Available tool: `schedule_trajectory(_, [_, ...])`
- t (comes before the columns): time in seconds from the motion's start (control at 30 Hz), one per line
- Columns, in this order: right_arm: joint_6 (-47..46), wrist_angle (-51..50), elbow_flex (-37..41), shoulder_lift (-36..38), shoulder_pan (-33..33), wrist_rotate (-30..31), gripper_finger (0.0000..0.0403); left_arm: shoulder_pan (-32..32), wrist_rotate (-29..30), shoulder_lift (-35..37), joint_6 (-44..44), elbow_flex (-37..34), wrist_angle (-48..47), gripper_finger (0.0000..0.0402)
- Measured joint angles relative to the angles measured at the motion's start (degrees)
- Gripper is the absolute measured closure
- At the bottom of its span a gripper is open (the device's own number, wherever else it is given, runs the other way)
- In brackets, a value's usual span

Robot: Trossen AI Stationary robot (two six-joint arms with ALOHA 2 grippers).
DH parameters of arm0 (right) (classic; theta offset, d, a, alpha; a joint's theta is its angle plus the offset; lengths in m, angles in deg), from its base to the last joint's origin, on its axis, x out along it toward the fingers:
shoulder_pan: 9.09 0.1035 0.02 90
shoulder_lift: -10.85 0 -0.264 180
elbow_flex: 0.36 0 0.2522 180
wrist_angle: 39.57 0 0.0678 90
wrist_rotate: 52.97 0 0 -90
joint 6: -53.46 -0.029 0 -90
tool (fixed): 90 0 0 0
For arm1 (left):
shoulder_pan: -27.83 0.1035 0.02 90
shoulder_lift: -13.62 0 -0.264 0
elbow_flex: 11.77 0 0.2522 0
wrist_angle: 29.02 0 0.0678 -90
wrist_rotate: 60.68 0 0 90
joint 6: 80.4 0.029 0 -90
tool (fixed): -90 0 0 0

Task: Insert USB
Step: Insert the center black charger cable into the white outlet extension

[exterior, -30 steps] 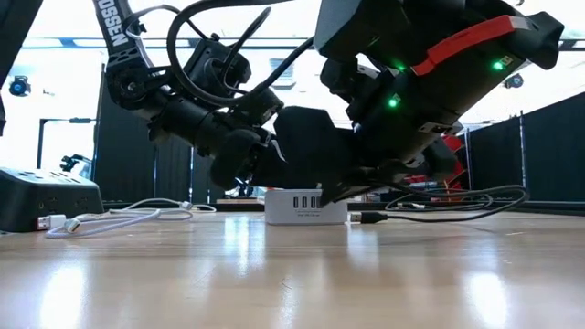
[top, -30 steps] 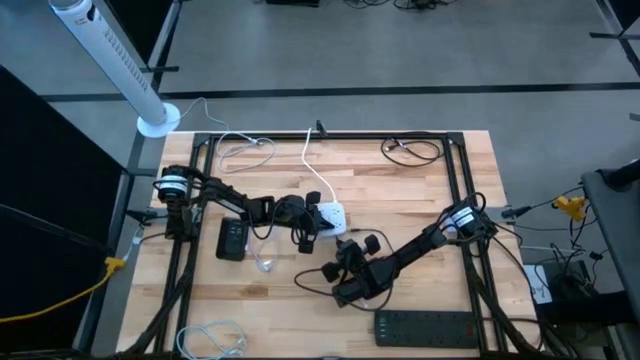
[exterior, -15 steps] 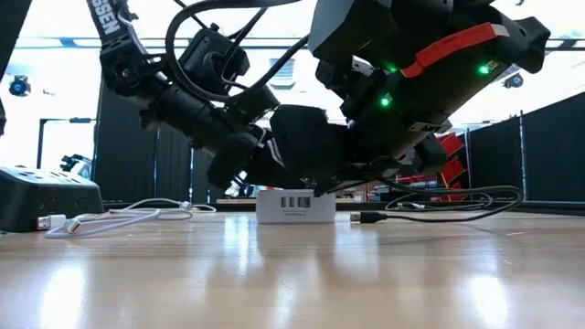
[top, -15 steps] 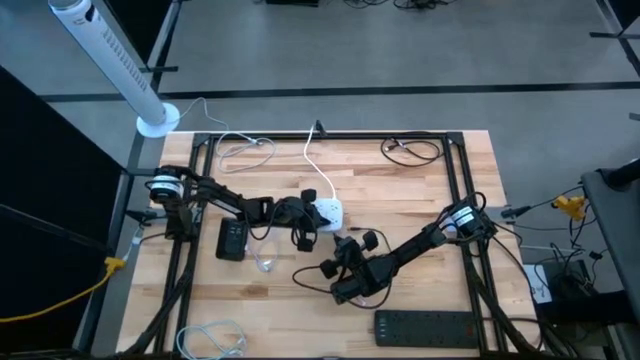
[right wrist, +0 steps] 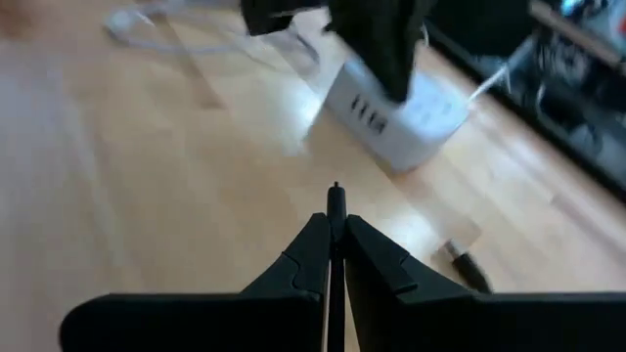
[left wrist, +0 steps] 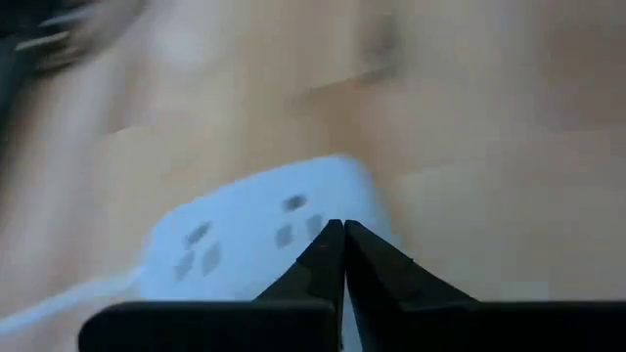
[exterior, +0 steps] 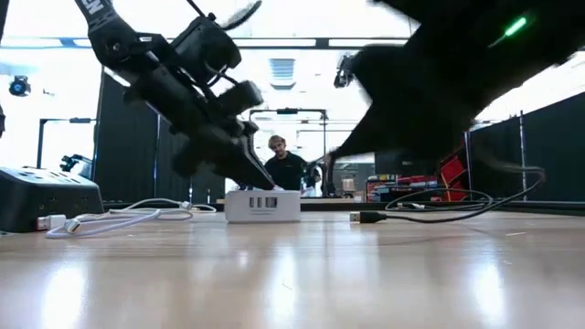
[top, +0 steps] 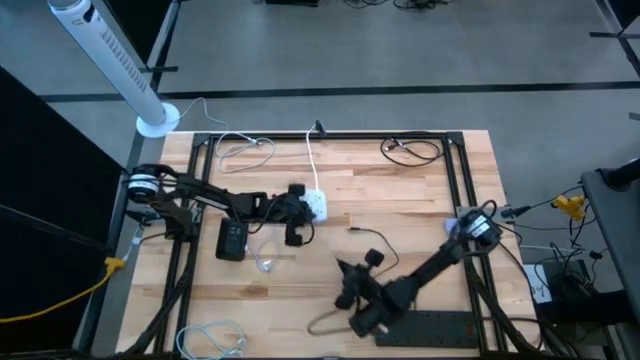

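Note:
A white USB charger hub (top: 316, 205) rests flat on the wooden table, its ports (exterior: 263, 202) facing the near edge. My left gripper (left wrist: 342, 227) is shut, its tips on top of the hub (left wrist: 264, 235). A black USB cable lies to the hub's right with its plug (top: 352, 231) (right wrist: 464, 260) on the table. My right gripper (right wrist: 335, 217) is shut on this cable nearer the front (top: 342, 270), pointing toward the hub (right wrist: 396, 112). My left gripper has its shut fingertips (exterior: 259, 182) on the hub's top face (left wrist: 293, 220), slanting down from the table's left. The hub lies flat on the table. My right gripper pinches a thin stretch of the black cable (right wrist: 335, 194) between its fingertips. A short bit sticks out past the tips. The cable's plug end (exterior: 362, 217) lies on the table.
A black power strip (top: 430, 328) lies at the near right edge and a black box (top: 232, 240) left of the hub. White cables (top: 214, 340) (top: 246, 150) and a black cable coil (top: 410, 150) lie near the edges. A person (exterior: 277, 157) sits beyond the table.
My left gripper has drawn back toward the table's left edge and risen, and the hub has slid left with it. My right gripper has swung toward the near edge and rolled. It has dragged the cable's slack loop toward the front while the plug stayed on the table.

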Motion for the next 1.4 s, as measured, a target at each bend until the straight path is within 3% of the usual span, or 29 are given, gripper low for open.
schedule_trajectory(0.13, [1.1, 0.1, 0.5, 1.8, 3.8, 3.3, 0.0393, -2.0, -19.4, 0.7, -0.4, 0.0, 1.4, 0.0386])
schedule_trajectory(0.23, [2.1, 1.0, 0.6, 1.9, 6.5, 5.5, 0.0393, -5.3, -24.4, 0.8, -0.6, 0.0, 6.0, 0.0377])
schedule_trajectory(0.37, [6.3, 5.7, 0.6, 2.3, 9.0, 6.7, 0.0393, -10.6, -22.4, 0.9, 0.2, 0.1, 13.6, 0.0359])
schedule_trajectory(0.6, [19.8, 17.4, 0.6, 3.6, 12.8, 6.7, 0.0393, -17.6, -13.5, 0.3, 6.6, 2.1, 23.1, 0.0303])
schedule_trajectory(0.83, [32.0, 27.3, 0.6, 5.0, 13.8, 6.7, 0.0393, -19.0, -14.1, -4.3, 5.1, 8.4, 23.1, 0.0219])
schedule_trajectory(1.03, [35.6, 29.0, 0.6, 5.0, 13.1, 7.7, 0.0393, -19.3, -15.3, -8.2, 3.3, 13.3, 22.4, 0.0164])
schedule_trajectory(1.2, [36.1, 28.7, 0.6, 5.0, 13.1, 9.7, 0.0393, -19.5, -16.6, -9.4, 3.1, 14.1, 21.8, 0.0172])
schedule_trajectory(1.4, [35.9, 28.7, 0.6, 5.0, 12.8, 9.6, 0.0393, -20.3, -16.7, -9.4, 2.5, 14.1, 23.1, 0.0237])
